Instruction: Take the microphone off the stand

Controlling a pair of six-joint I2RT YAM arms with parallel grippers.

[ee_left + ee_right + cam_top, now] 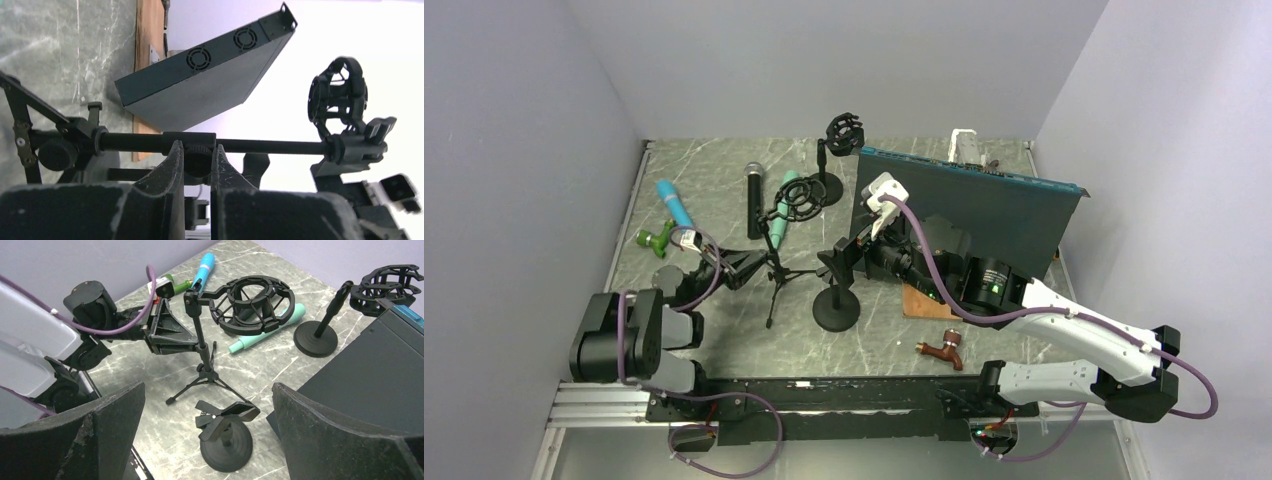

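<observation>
Right wrist view shows the teal microphone lying behind the tripod stand, with the right gripper wide open above the clip stand. The left gripper is clamped on the tripod stand; a skewed pull could topple it across the tabletop.

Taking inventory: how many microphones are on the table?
3: a blue microphone far left, a black microphone right of it, and a teal microphone lying behind the tripod stand. The dark panel may hide others.

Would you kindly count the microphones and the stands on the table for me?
Mics: 3 (blue mic, black mic, teal mic)
Stands: 3 (tripod stand, clip stand, rear stand)
Total: 6
</observation>
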